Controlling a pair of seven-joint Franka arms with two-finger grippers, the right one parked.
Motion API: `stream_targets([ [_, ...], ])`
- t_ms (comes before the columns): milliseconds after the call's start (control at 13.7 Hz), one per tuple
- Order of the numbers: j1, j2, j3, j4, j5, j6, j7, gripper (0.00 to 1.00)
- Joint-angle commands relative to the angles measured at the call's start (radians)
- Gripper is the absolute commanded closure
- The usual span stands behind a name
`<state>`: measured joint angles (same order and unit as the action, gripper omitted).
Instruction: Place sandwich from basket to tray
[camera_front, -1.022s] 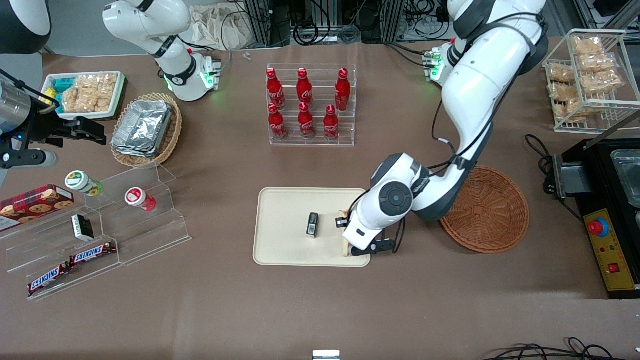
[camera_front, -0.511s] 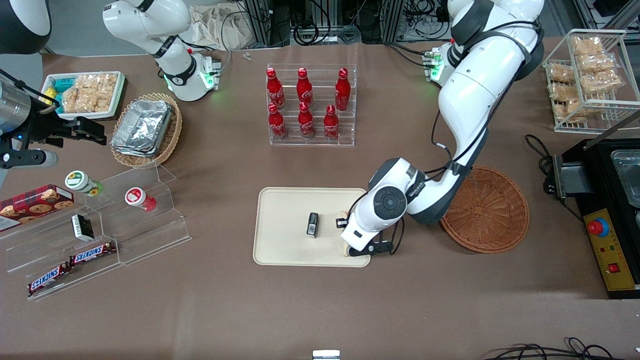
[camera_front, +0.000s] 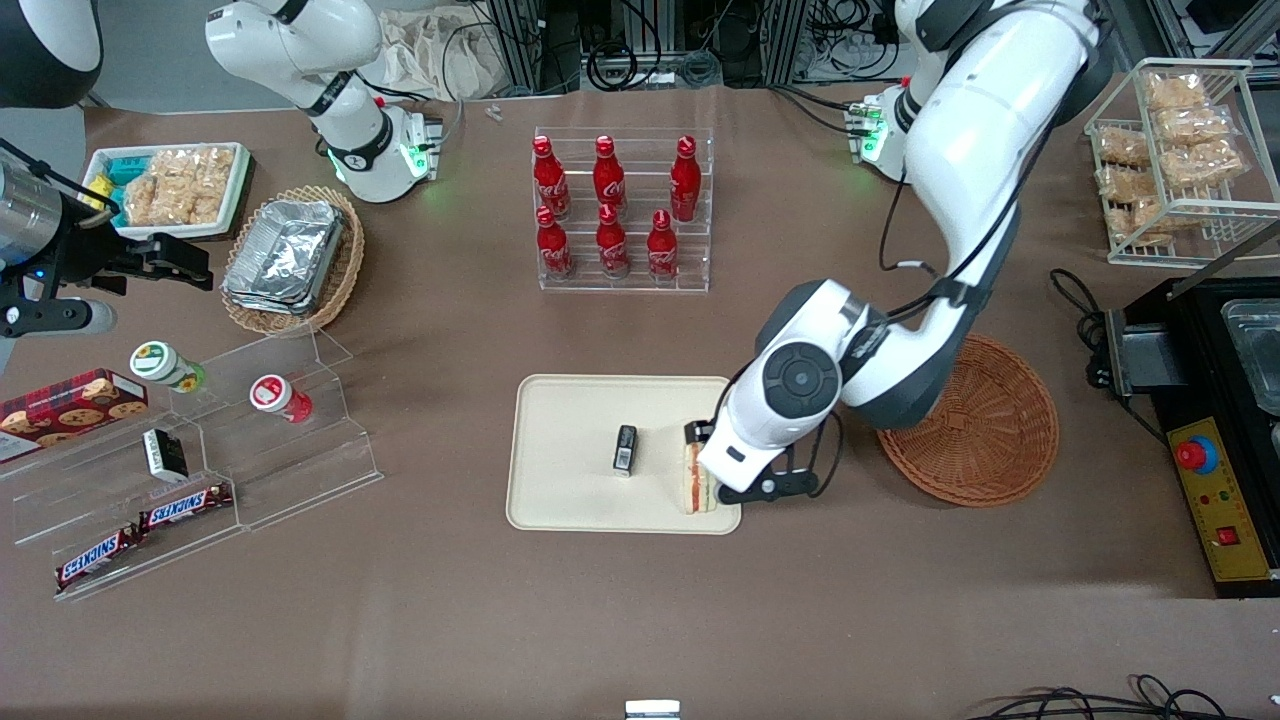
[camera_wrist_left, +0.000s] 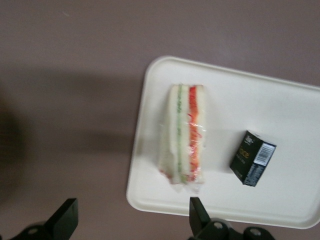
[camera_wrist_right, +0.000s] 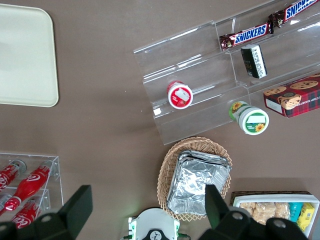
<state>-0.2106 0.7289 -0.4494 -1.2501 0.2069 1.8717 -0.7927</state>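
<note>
The sandwich (camera_front: 697, 486) (camera_wrist_left: 184, 135), clear-wrapped with red and green filling, lies on the cream tray (camera_front: 570, 440) (camera_wrist_left: 280, 110), near the tray's corner closest to the front camera at the working arm's end. My left gripper (camera_front: 730, 462) (camera_wrist_left: 132, 210) hovers above that tray edge, open, with nothing between its black fingertips (camera_wrist_left: 198, 216). It does not touch the sandwich. The reddish-brown wicker basket (camera_front: 985, 420) sits beside the tray toward the working arm's end, partly covered by the arm, and what shows of it holds nothing.
A small black box (camera_front: 625, 448) (camera_wrist_left: 253, 158) stands on the tray beside the sandwich. A rack of red bottles (camera_front: 620, 215) is farther from the camera. An acrylic stepped shelf (camera_front: 250, 430) and a tan basket of foil containers (camera_front: 295, 258) lie toward the parked arm's end. A black machine (camera_front: 1220, 420) sits beside the wicker basket.
The gripper has let go of the sandwich and lifted off it, shifting slightly toward the basket. The sandwich now shows uncovered on the tray.
</note>
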Motion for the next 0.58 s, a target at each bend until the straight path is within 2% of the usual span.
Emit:
stream_targets([
  [0,0.069,-0.116,0.0,-0.049,0.011,-0.078,0.015,0.0],
  [146,0.149,-0.204,-0.006,-0.092,-0.014,-0.086,0.079,0.0],
  [365,0.221,-0.408,-0.003,-0.291,-0.035,-0.068,0.134,0.0],
  [511,0.293,-0.517,-0.005,-0.368,-0.067,-0.066,0.232,0.0],
])
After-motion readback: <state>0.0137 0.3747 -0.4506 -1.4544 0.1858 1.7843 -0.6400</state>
